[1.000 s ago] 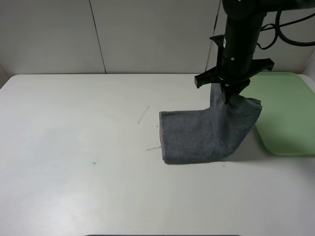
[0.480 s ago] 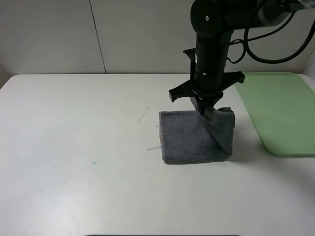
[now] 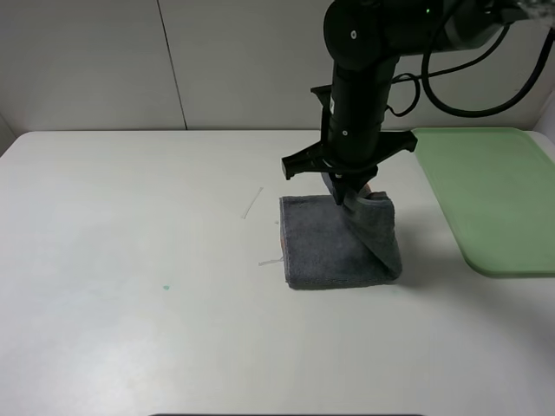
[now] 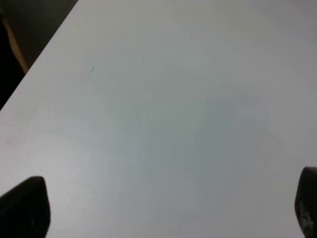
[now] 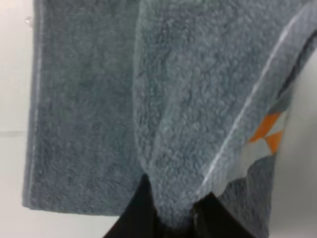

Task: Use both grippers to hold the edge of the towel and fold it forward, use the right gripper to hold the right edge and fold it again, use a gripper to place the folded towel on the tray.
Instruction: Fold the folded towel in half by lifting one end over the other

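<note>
exterior high view has the right gripper (image 3: 347, 198) over the middle of the counter (image 3: 130, 260), clenched on the raised right side of the towel (image 3: 321, 247). the lower part of the towel lies flat on the counter, left of the pale green tray (image 3: 499, 199) and apart from it. the raised flap climbs from the towel's right side up to the pinch and leans in over the flat part.

right wrist view shows the two black fingers (image 5: 139, 213) closed on a bunched wad of terry. the light grey hemmed right edge (image 5: 247, 114) runs diagonally away from them, and a patch of the orange-and-white band (image 5: 267, 131) shows at the turned-over corner.

the left gripper (image 4: 163, 208) hangs above bare counter, its fingers spread wide with nothing between them.

the cloth looks light, soft and quite limp. it sags from the single pinch and holds no shape of its own, so the crease will likely form wherever it leaves the counter. the terry pile should give good friction, so slipping seems unlikely. the flat layer could drag along if the flap is pulled sideways rather than laid over. the hem looks the best hold, being firmer than the pile. for the carry to the tray, a pinch through all layers at a folded side should stop the stack peeling open.
</note>
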`<act>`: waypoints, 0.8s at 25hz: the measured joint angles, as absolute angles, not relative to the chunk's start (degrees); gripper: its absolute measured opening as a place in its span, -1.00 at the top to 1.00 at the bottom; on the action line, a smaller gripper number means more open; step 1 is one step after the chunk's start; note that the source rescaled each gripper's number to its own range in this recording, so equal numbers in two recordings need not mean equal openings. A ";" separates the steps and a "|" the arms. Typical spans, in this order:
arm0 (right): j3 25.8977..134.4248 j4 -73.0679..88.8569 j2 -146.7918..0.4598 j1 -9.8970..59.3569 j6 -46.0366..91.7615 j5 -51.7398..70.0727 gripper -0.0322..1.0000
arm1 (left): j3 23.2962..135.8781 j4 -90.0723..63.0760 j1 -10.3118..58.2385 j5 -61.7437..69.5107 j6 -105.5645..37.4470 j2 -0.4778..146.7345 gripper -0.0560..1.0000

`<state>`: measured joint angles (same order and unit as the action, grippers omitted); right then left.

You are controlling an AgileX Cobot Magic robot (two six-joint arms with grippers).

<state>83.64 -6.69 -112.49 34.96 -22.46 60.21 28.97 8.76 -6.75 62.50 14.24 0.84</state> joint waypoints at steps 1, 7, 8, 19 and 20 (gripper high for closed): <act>83.64 -6.58 -112.49 35.01 -22.64 60.15 0.77 | 28.97 8.76 -6.75 62.50 14.24 0.84 -1.00; 83.64 -4.44 -112.49 35.10 -22.81 59.69 0.00 | 28.97 8.76 -6.75 62.50 14.24 0.84 -1.00; 83.64 -3.20 -112.49 35.10 -22.81 59.13 -0.40 | 28.97 8.76 -6.75 62.50 14.24 0.84 -1.00; 83.71 3.67 -112.49 35.10 -22.27 55.83 -1.00 | 28.97 8.76 -6.75 62.50 14.24 0.84 -1.00; 83.80 3.67 -112.42 35.10 -21.96 55.96 -1.00 | 28.97 8.76 -6.75 62.50 14.24 0.84 -1.00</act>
<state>83.80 3.67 -112.42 35.10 -21.96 55.96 28.97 8.76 -6.75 62.50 14.24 0.84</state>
